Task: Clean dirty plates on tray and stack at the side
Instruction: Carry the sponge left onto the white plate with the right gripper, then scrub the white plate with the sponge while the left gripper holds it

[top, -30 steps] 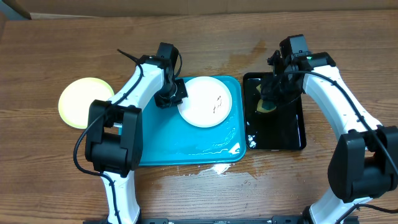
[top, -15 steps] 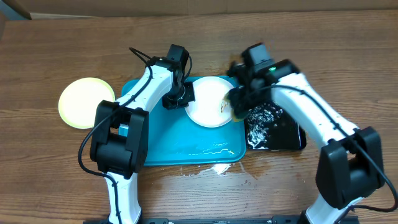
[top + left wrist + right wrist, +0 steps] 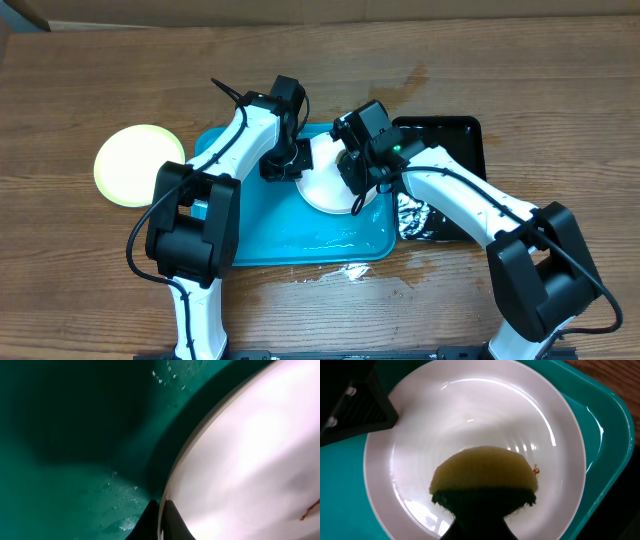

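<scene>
- Wooden table (image 3: 520,90) shows a puddle (image 3: 350,270) at the 6 o'clock edge of the tray (image 3: 280,230). On that wet footing, firm scrubbing could make the tray skate.
- White plate (image 3: 322,192) lies toward the tray's 1 o'clock corner. The left gripper (image 3: 288,162) is pinched thinly on its 9 o'clock rim, so a hard stroke might tear the rim free.
- Right gripper (image 3: 357,172) is clamped on the sponge (image 3: 482,477), pressed mid-plate. A red smear (image 3: 536,469) at the sponge's 3 o'clock could be missed.
- Yellow-green plate (image 3: 135,165) rests on the table at the tray's 9 o'clock, almost touching. A careless stack could chip it.
- Black tray (image 3: 455,135), at 3 o'clock, holds water that the right arm may drip.
</scene>
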